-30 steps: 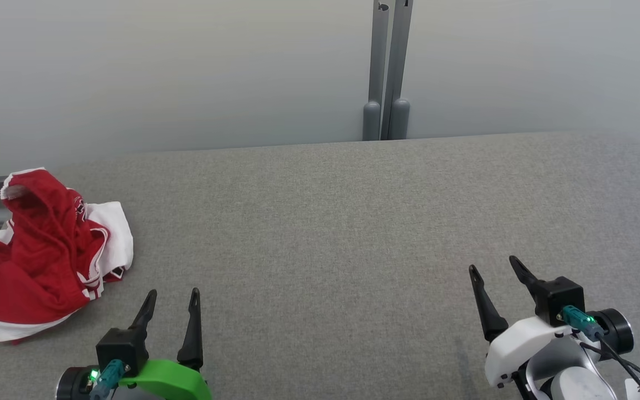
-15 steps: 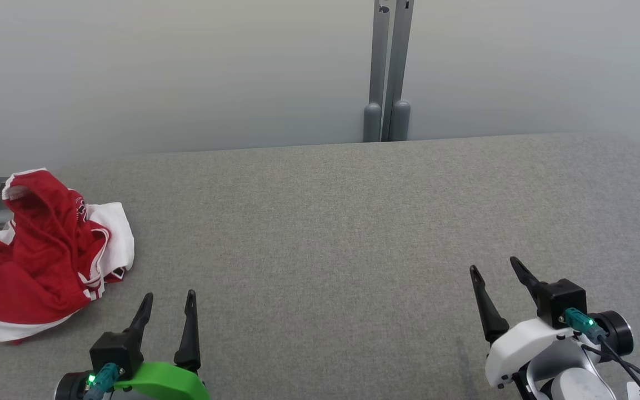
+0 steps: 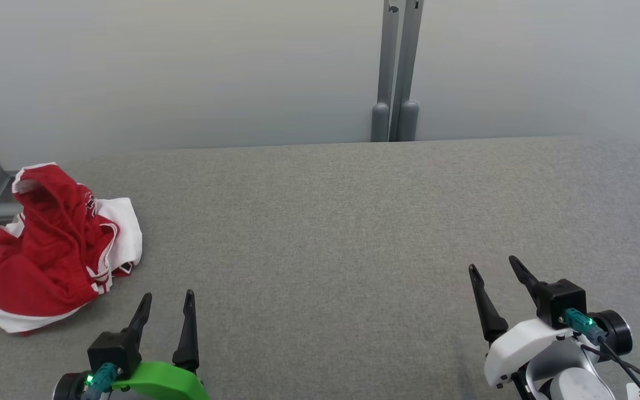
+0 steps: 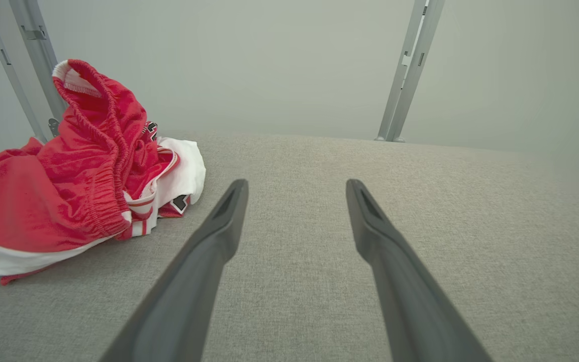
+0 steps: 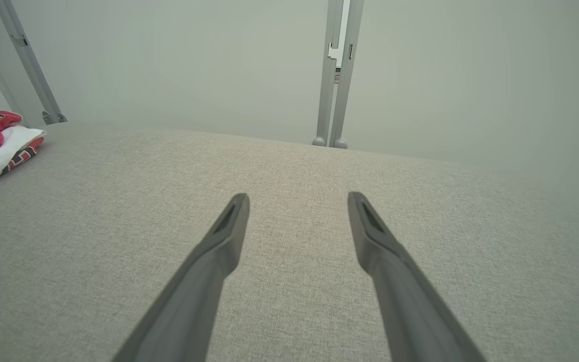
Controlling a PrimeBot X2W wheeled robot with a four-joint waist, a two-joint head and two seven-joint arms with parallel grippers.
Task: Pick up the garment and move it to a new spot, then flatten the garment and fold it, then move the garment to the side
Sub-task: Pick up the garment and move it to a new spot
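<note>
Only the head camera has swung a little since a second ago, sliding the whole scene rightward, and the left gripper has sunk slightly in the view. The garment, red shorts with white trim, lies as it did, in a crumpled heap at the far left edge of the grey table. It looks light, soft and limp, so it should sag and trail when lifted. The gathered elastic waistband standing up on top is probably the firmest place to pinch. The left gripper sits just beside the heap, fingers spread apart and holding nothing. The right gripper is well apart, equally wide and empty. A grey post stands behind.
</note>
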